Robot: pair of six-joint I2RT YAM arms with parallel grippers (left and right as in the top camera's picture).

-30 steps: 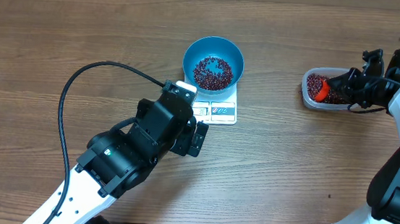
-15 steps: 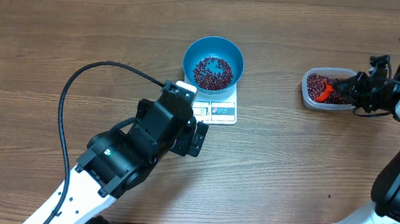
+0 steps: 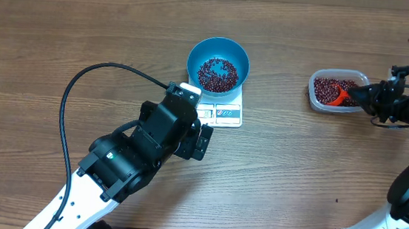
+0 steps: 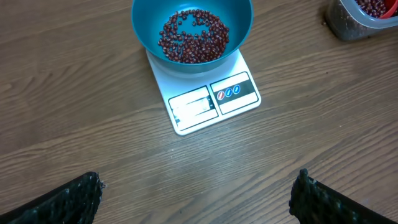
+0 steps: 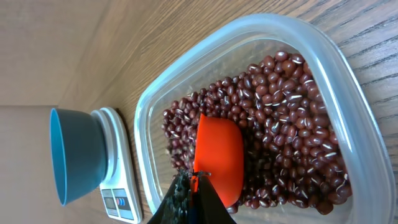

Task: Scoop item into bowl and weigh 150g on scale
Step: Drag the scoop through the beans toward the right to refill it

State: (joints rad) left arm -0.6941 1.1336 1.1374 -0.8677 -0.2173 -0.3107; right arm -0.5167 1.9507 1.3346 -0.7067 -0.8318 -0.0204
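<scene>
The blue bowl stands on the white scale and holds a layer of dark red beans. More beans fill the clear tub at the right. My right gripper is shut on the handle of an orange scoop, whose cup lies on the beans in the tub. In the overhead view the scoop is at the tub's middle, with the right gripper's fingertips reaching in over the rim. My left gripper hovers open over bare wood in front of the scale, holding nothing.
A black cable loops over the table left of the left arm. The bowl and the tub are about a bowl's width apart. Bare wooden table lies all around.
My right gripper has drawn back to the right, sliding the orange scoop from the tub's left end toward its right side. The left arm has not moved.
</scene>
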